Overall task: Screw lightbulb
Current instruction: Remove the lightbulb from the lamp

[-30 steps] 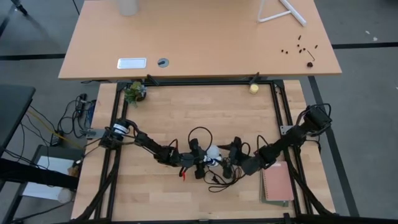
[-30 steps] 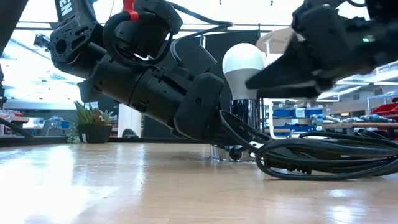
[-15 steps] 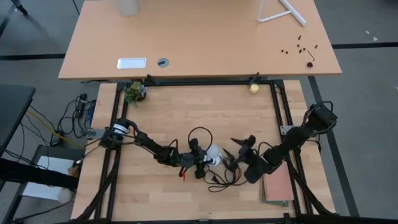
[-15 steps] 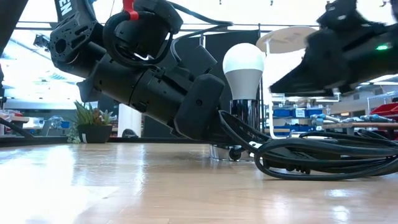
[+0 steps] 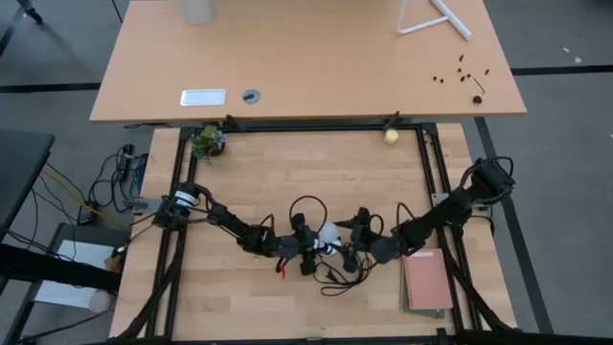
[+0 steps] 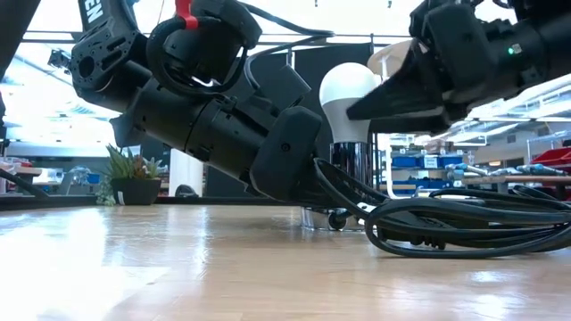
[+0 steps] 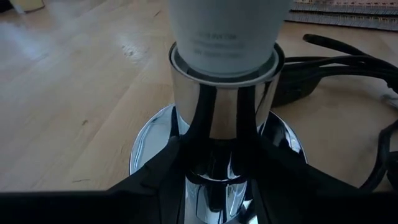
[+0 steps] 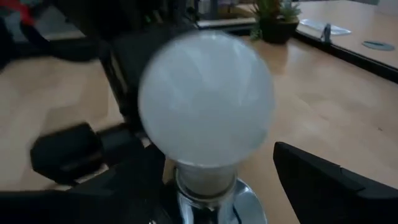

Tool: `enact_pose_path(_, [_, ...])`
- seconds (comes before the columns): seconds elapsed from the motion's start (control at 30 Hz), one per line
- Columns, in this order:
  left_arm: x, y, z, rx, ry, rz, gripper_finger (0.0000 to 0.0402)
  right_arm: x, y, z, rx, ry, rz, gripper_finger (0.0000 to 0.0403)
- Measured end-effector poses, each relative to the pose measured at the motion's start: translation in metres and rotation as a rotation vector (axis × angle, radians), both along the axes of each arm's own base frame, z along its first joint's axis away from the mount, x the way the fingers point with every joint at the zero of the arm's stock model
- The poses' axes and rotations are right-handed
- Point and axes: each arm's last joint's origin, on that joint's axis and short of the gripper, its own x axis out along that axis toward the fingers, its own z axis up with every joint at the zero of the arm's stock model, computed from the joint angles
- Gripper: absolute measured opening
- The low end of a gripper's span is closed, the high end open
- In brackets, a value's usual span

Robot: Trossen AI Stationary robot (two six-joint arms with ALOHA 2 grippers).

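Stood upright near the front middle of the pale wooden bench (image 6: 178, 267): a small white pear-shaped lightbulb (image 6: 350, 89), matt and smooth, its neck seated in the mouth of a mirror-bright chrome socket (image 7: 214, 118). Sat straight rather than tilted, with the white collar ringed evenly by the chrome rim in the left wrist view. How deep the threads had gone could not be told, as the screw base was hidden inside the tube.

Gripped the socket low on its round stem with the left hand (image 5: 311, 251), the two dark fingers closed against the polished metal from either side. Judged a bracing hold, there to stop the light, slippery fixture from spinning or sliding on the smooth planks while the bulb was turned.

Reached in from the other side with the right hand (image 5: 356, 240), level with the bulb's globe, its fingers (image 8: 329, 180) standing apart and straddling the glass. Showed a clear gap on one side in the right wrist view; whether the other finger touched could not be told. Judged poised for a fresh turn.

Lay coiled in loose loops just beside the socket's flared disc foot: a thick black cord (image 6: 464, 232), rubbery and dull.
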Motion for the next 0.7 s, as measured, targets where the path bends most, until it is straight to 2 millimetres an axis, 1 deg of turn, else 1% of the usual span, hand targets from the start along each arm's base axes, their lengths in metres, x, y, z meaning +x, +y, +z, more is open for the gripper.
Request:
enact_pose_path(0.1, [0.000,0.000,0.000,-0.005,-0.001,0.003,0.0184,0.000,-0.007,-0.005,-0.030,0.060,-0.014,0.0308])
enact_pose_path(0.2, [0.000,0.000,0.000,-0.008,-0.001,0.015,0.0184,-0.006,-0.008,-0.008,-0.065,0.124,-0.062,0.0308])
enact_pose_path(0.27, [0.000,0.001,0.000,-0.009,-0.002,0.020,0.0184,-0.014,-0.009,-0.009,-0.081,0.146,-0.148,0.0308])
enact_pose_path(0.33, [0.000,0.001,0.000,-0.005,0.002,0.016,0.0184,-0.027,-0.011,-0.014,-0.128,0.184,-0.239,0.0308])
enact_pose_path(0.4, [0.000,0.001,0.000,-0.005,0.002,0.016,0.0184,-0.032,-0.009,-0.011,-0.105,0.164,-0.260,0.0308])
enact_pose_path(0.43, [0.000,0.001,0.000,-0.005,0.001,0.016,0.0184,-0.033,-0.006,-0.008,-0.084,0.155,-0.243,0.0308])
enact_pose_path(0.5, [0.000,0.001,0.000,0.001,0.001,0.014,0.0184,-0.030,0.000,-0.007,-0.032,0.173,-0.150,0.0308])
enact_pose_path(0.6, [0.000,0.001,0.000,0.006,-0.001,0.011,0.0184,-0.020,0.007,-0.001,0.035,0.128,-0.005,0.0308])
enact_pose_path(0.7, [0.000,0.001,0.000,0.006,-0.002,0.011,0.0184,-0.013,0.008,0.004,0.018,0.074,0.053,0.0308])
